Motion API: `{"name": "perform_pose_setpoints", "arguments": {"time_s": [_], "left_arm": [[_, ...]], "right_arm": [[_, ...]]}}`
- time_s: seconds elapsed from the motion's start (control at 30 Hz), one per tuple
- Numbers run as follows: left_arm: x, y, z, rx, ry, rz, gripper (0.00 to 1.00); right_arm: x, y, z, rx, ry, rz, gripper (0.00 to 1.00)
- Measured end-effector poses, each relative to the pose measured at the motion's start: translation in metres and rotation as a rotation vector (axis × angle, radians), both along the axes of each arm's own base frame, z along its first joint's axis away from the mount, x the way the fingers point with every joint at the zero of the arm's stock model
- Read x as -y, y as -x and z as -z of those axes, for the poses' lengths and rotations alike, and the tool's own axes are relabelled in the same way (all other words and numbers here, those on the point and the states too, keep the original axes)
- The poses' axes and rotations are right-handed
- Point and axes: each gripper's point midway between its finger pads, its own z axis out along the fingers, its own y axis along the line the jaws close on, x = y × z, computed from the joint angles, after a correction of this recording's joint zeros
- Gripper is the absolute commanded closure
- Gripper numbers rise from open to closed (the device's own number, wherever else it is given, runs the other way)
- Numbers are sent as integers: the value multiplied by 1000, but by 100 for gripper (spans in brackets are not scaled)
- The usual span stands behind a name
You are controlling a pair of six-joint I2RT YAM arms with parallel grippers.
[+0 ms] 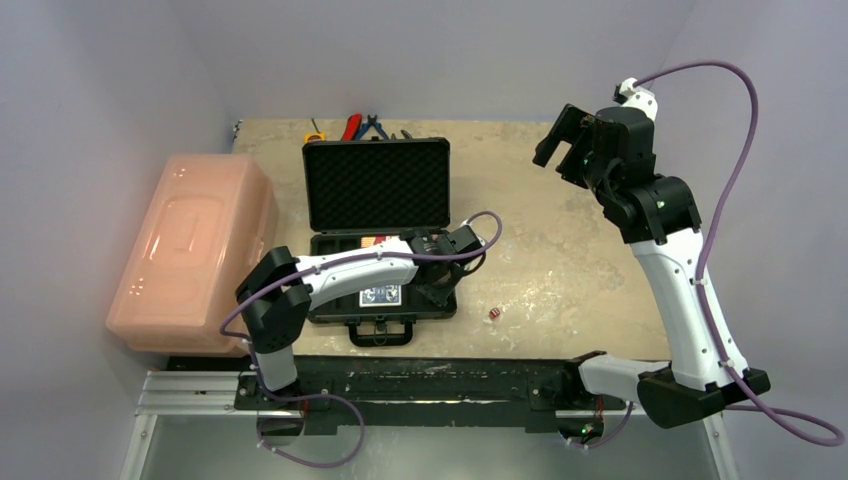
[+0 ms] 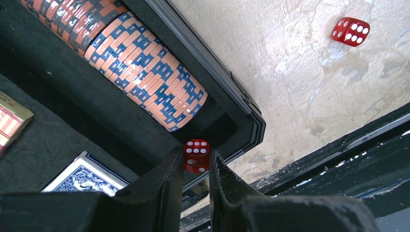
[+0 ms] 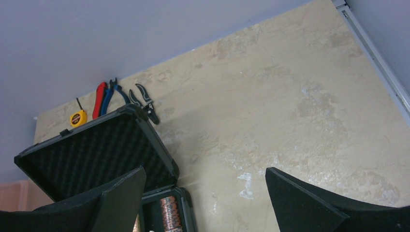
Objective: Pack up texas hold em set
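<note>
One red die point(image 2: 196, 155) was pinched in the left claw point(image 2: 197, 164) over the case point(image 2: 241, 116) corner and should next be lowered in; the second die point(image 2: 350, 31) lay on the tabletop point(image 2: 300, 87). The right claw point(image 3: 205, 179) was spread wide.

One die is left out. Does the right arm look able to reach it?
Probably yes: the right gripper is open, and the die lies alone on bare table beside the case.

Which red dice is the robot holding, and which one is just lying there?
The die over the case corner is pinched in the left end effector; the other die lies loose on the table.
</note>
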Motion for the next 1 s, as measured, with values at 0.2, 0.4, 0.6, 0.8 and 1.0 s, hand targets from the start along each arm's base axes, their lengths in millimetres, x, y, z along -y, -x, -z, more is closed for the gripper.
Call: {"name": "perform_pose_setpoints", "arguments": {"time_s": [0.2, 0.4, 0.6, 0.8, 1.0], "left_arm": [[1, 0, 1, 1, 1, 0, 87], [-1, 0, 4, -1, -2, 0, 83], [0, 0, 5, 0, -1, 0, 72], [1, -1, 5, 5, 6, 0, 60], [0, 0, 6, 4, 4, 0, 57]], "right_arm": [[0, 0, 0, -1, 0, 0, 1], [0, 0, 0, -1, 0, 0, 1], [-1, -2, 2, -7, 2, 0, 1], [-1, -4, 5, -15, 5, 0, 1], [-1, -3, 5, -14, 5, 0, 1]]}}
